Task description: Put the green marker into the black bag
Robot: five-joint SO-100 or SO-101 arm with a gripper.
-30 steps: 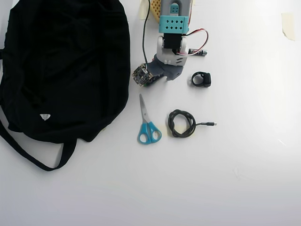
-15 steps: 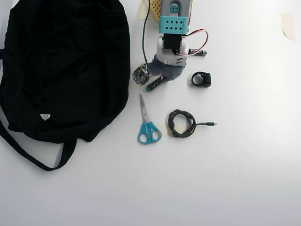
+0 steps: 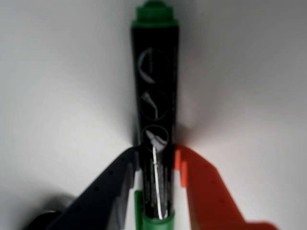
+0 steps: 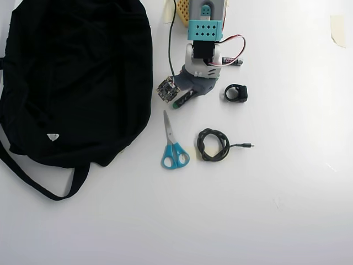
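The green marker (image 3: 154,72) has a black barrel with white print and green ends. In the wrist view it runs straight up between my two fingers. My gripper (image 3: 154,155) is shut on the green marker, the dark finger (image 3: 112,187) on its left and the orange finger (image 3: 201,191) on its right. In the overhead view the gripper (image 4: 182,99) sits just right of the black bag (image 4: 77,72). There a green end and much of the barrel of the marker (image 4: 176,103) show under it. The bag lies flat at the left, its strap toward the front.
In the overhead view blue-handled scissors (image 4: 174,149) lie just below the gripper. A coiled black cable (image 4: 213,144) is to their right. A small black clip-like object (image 4: 236,93) lies right of the arm, and a dark battery (image 4: 236,62) by its base.
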